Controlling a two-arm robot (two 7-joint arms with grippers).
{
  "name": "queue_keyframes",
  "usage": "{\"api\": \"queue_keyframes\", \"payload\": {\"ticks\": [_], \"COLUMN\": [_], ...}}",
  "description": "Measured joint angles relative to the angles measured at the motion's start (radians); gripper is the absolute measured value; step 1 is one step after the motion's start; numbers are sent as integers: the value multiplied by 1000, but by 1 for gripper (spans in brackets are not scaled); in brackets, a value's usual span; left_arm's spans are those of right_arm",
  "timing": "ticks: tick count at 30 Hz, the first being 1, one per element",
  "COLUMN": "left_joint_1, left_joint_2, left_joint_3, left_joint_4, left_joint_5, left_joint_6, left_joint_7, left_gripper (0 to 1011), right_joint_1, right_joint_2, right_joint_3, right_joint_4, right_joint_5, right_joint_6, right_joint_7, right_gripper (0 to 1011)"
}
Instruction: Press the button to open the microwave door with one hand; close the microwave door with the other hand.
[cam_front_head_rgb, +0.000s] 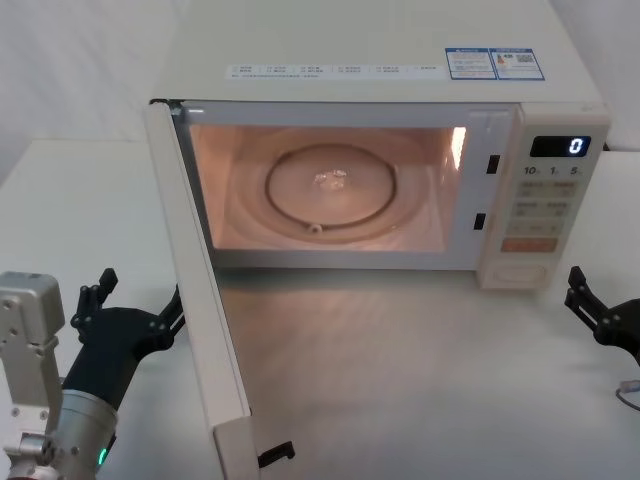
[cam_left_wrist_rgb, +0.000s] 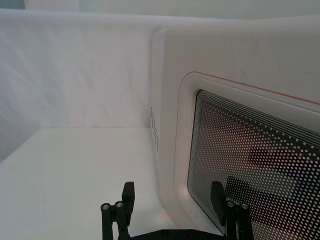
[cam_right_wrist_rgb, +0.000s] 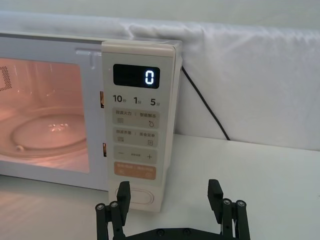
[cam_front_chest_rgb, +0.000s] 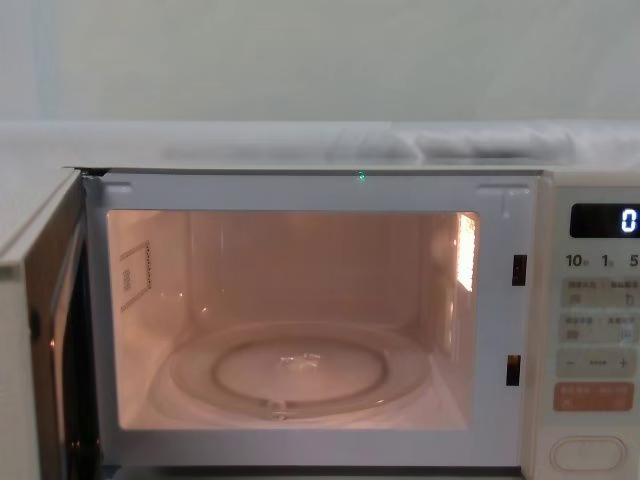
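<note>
Head view: the microwave door (cam_front_head_rgb: 200, 290) stands swung wide open on its left hinge, reaching out toward the robot over the white counter (cam_front_head_rgb: 400, 370). The cavity glows orange-pink, with the glass turntable (cam_front_head_rgb: 335, 190) lying flat inside. On the control panel (cam_front_head_rgb: 545, 205) at the right, the display (cam_front_head_rgb: 560, 146) reads 0, and the button (cam_front_head_rgb: 523, 270) sits at the panel's bottom, below the orange-red key (cam_front_head_rgb: 530, 244). The left gripper (cam_front_head_rgb: 135, 315) is just outside the open door's outer face, fingers spread open; whether a fingertip touches the door is hard to judge from here. The right gripper (cam_front_head_rgb: 600, 310) hovers at the right edge, near the panel's lower corner but apart from it, fingers open.

Left wrist view: the left gripper's two fingers (cam_left_wrist_rgb: 125, 200) stand apart, one before the counter, the other before the door's dotted dark window (cam_left_wrist_rgb: 255, 160), which carries a thin pink outline.

Right wrist view: the right gripper's fingers (cam_right_wrist_rgb: 123, 196) are parted and hold nothing. One finger lines up just beside the pill-shaped button (cam_right_wrist_rgb: 137, 195); the other is over bare counter. A black cable (cam_right_wrist_rgb: 205, 105) runs down behind the microwave.

Chest view: the lit cavity faces the camera, the door (cam_front_chest_rgb: 40, 340) edge-on at the left, the button (cam_front_chest_rgb: 588, 453) at the lower right.
</note>
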Motion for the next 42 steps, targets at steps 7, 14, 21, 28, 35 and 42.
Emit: {"api": "queue_keyframes", "payload": {"ticks": [7, 14, 21, 28, 35, 42], "left_joint_1": [0, 0, 0, 0, 0, 0], "left_joint_2": [0, 0, 0, 0, 0, 0], "left_joint_3": [0, 0, 0, 0, 0, 0], "left_joint_4": [0, 0, 0, 0, 0, 0], "left_joint_5": [0, 0, 0, 0, 0, 0], "left_joint_6": [0, 0, 0, 0, 0, 0], "left_joint_7": [0, 0, 0, 0, 0, 0], "left_gripper": [1001, 1001, 916, 734, 504, 264], "right_joint_1": [0, 0, 0, 0, 0, 0], "right_joint_2": [0, 0, 0, 0, 0, 0], "right_joint_3": [0, 0, 0, 0, 0, 0], "right_joint_4": [0, 0, 0, 0, 0, 0], "right_joint_5": [0, 0, 0, 0, 0, 0], "right_joint_6": [0, 0, 0, 0, 0, 0], "right_joint_7": [0, 0, 0, 0, 0, 0], "right_gripper": [1002, 1002, 1002, 1002, 1002, 1002]}}
